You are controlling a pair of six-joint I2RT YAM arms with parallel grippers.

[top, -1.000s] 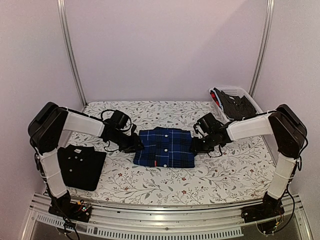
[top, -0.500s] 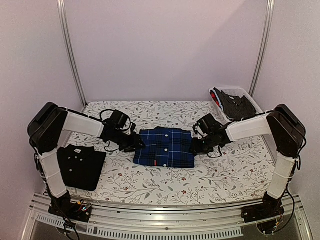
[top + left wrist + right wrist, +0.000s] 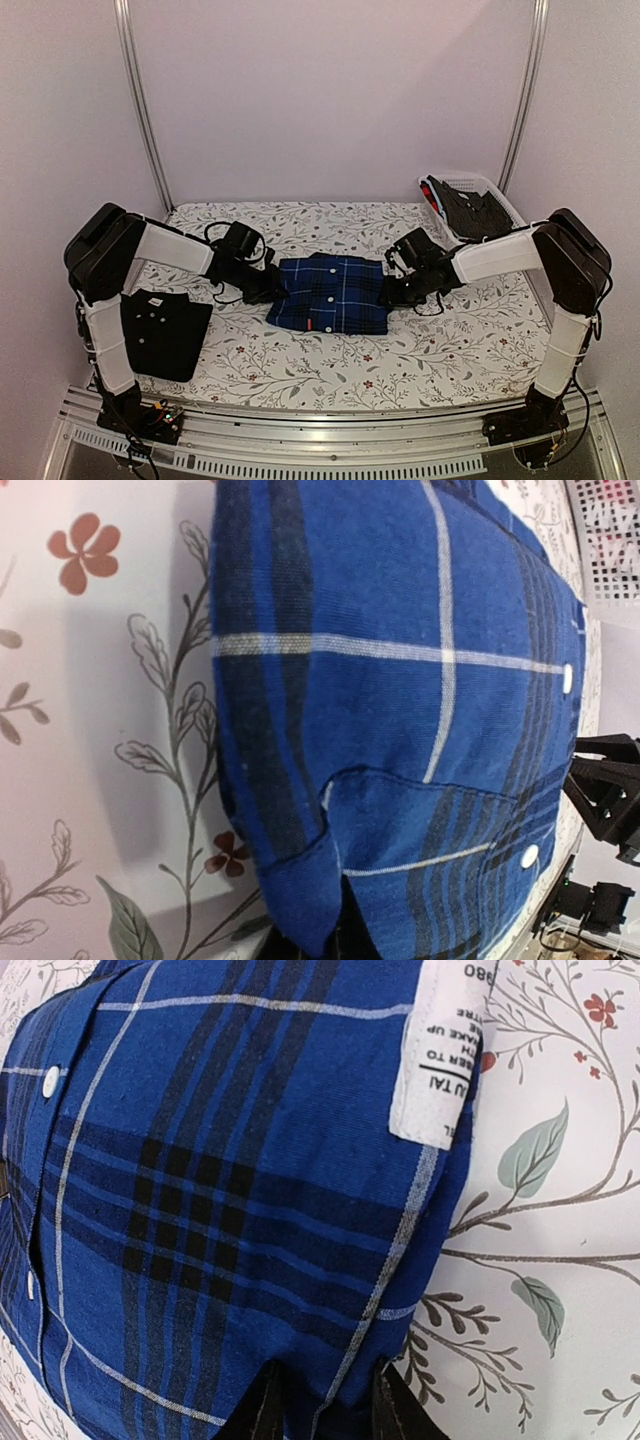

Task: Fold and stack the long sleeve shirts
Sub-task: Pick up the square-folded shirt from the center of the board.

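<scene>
The blue plaid shirt lies folded in the middle of the table. My left gripper is at its left edge, near the chest pocket, and my right gripper is at its right edge. In the left wrist view the plaid cloth drapes over my dark fingers at the bottom edge. In the right wrist view the shirt's edge sits between my two dark fingers, below a white care label. The black shirt lies folded at the front left, apart from both grippers.
A white lattice basket stands at the back right and holds dark garments. The table has a floral cloth. Metal frame posts stand at the back corners.
My left arm has shifted slightly to the right. The right arm has barely moved.
</scene>
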